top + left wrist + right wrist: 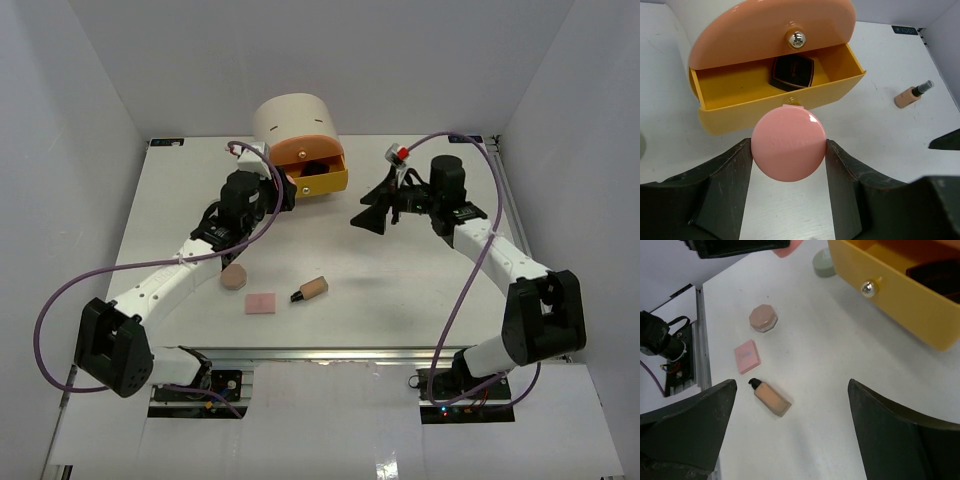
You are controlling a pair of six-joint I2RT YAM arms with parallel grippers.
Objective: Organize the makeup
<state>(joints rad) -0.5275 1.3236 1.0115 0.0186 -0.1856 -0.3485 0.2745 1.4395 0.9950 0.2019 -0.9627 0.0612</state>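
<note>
My left gripper (788,146) is shut on a pink round compact (788,150) and holds it just in front of the open yellow drawer (740,117) of the cream cylinder (295,118). A black square compact (792,71) lies inside that drawer. My right gripper (791,384) is open and empty, above the table right of the drawer (325,184). A tan black-capped bottle (771,397), a pink rectangular compact (747,356) and a pink octagonal compact (763,318) lie on the table near the front; all three also show in the top view, as the bottle (311,289), the rectangle (260,302) and the octagon (233,276).
The orange drawer (305,150) above the yellow one is shut, its silver knob (796,39) showing. A pale grey-green round object (823,262) lies on the table left of the drawer. White walls enclose the table on three sides.
</note>
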